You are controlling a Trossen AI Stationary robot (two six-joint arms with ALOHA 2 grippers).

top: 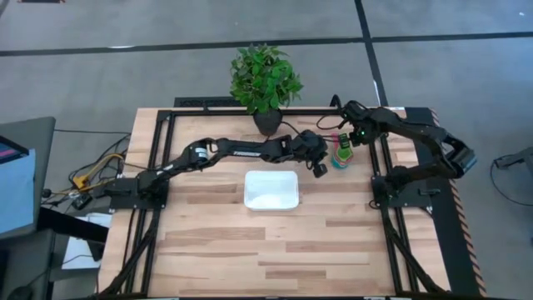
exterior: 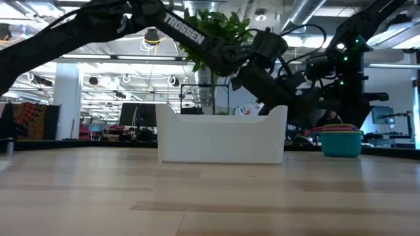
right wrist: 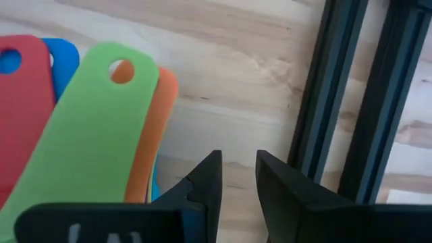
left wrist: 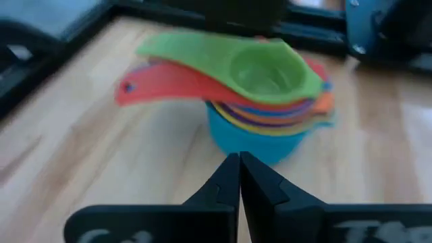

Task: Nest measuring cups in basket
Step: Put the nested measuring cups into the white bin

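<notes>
The measuring cups [top: 341, 155] sit in one stack on the table [top: 250, 250], near the back right part, well apart from the basket [top: 271, 190]. The cups are not in the basket. They are on the wood, right of the basket and a bit behind it.

In my left wrist view the stack [left wrist: 270, 108] is easy to see. The light blue cup [left wrist: 260, 142] is at the bottom and is the biggest. The green cup [left wrist: 266, 67] is on top. The red handle [left wrist: 165, 84] sticks out under the green handle [left wrist: 182, 47]. Yellow, purple & orange rims show in betw.

My left gripper [top: 318, 168] is just beside the stack, on the basket side. Its fingers [left wrist: 229, 182] are pressed together, tip to tip, w/ nothing betw them. It holds nothing.

My right gripper [top: 343, 140] is just behind the stack, over the handles. In my right wrist view the fingers [right wrist: 209, 182] are a little apart, w/ a small gap. Nothing is in the gap, only bare wood. The green handle [right wrist: 88, 142] is near, w/ the orange handle [right wrist: 152, 148] under it & the red handle [right wrist: 20, 108] next to it.

The basket is white & sits in the middle of the table. A plant [top: 265, 79] in a dark pot stands at the back edge.
</notes>
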